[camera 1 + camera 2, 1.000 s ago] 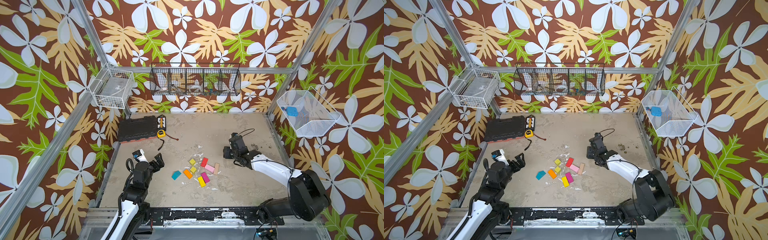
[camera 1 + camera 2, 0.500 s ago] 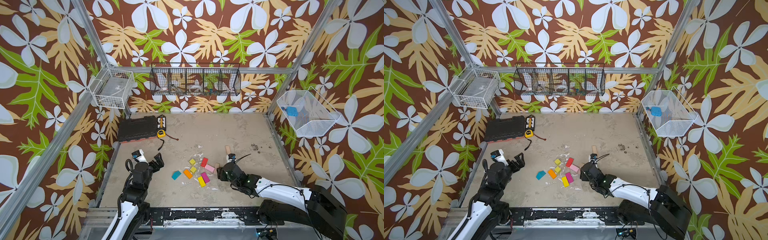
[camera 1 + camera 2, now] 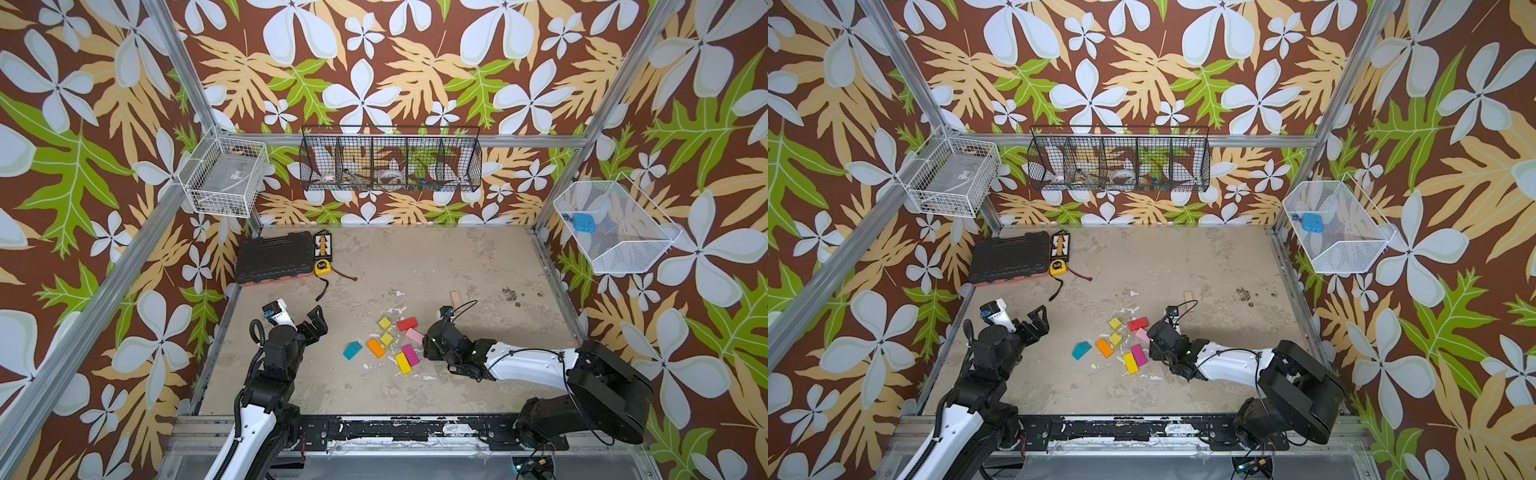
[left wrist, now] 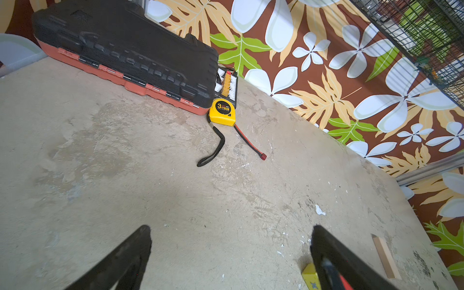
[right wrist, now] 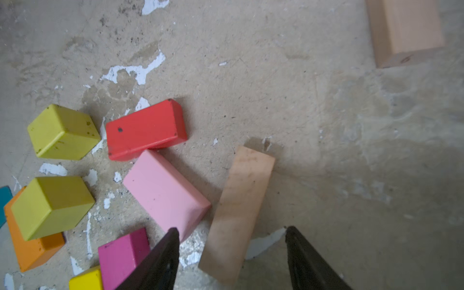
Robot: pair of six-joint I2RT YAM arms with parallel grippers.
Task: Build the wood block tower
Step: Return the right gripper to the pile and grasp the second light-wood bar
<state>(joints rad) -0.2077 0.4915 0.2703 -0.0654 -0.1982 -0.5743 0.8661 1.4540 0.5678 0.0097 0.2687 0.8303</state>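
The desk [image 3: 457, 257] carries the wood blocks [image 3: 386, 339], lying loose in a cluster near its front centre. The left tool [image 4: 231, 226] is fully open and empty. The right tool [image 5: 229, 229] is open, jaws straddling a tan plank [image 5: 238, 211] without contact.

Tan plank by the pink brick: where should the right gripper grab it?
Pinch across its narrow width near mid-length, from above. The tan plank lies flat with long sides exposed; the right gripper hangs open astride it. The pink brick crowds one side.
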